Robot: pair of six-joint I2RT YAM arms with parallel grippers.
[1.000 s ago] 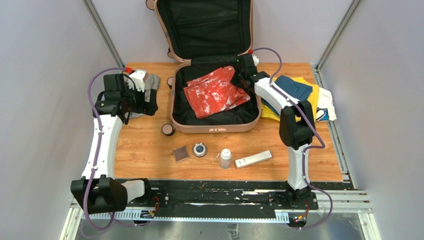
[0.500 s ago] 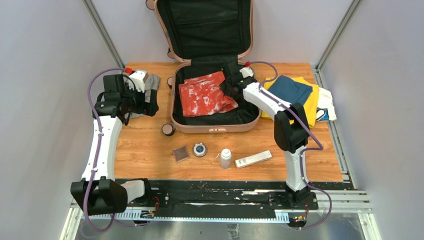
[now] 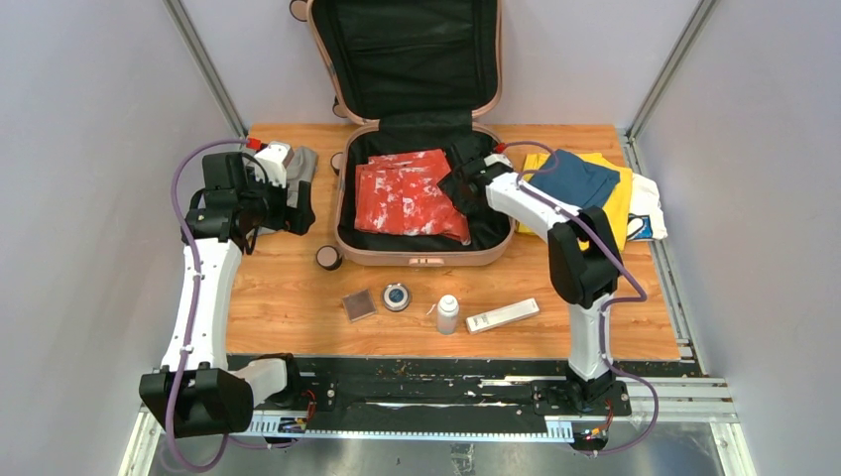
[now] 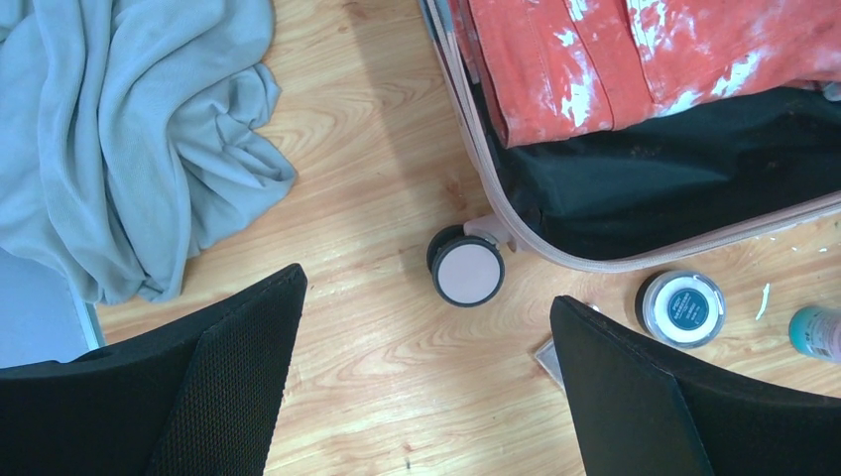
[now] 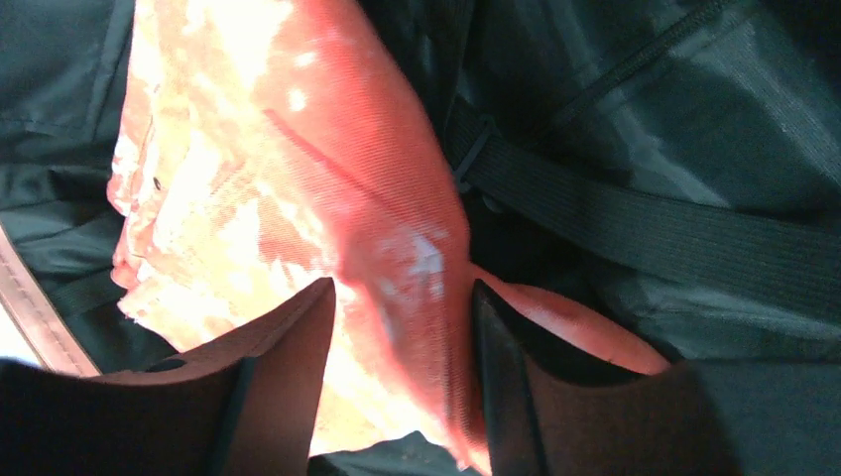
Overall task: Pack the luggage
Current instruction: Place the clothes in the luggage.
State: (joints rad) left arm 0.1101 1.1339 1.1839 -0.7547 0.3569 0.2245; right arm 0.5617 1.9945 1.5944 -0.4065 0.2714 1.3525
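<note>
Red blotched cloth (image 3: 409,193) now flatter in pale pink hard-shell suitcase (image 3: 417,260).
Right gripper (image 5: 397,307) straddles it, grip unclear; left gripper (image 4: 426,290) released.

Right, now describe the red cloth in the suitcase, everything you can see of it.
The red cloth is a woven-looking orange-red fabric blotched with white, seams showing, folded roughly flat. It lies on the black lining in the left part of the open pink luggage. A fold at its right edge sits between the right gripper's fingers; whether they pinch it is unclear.
</note>
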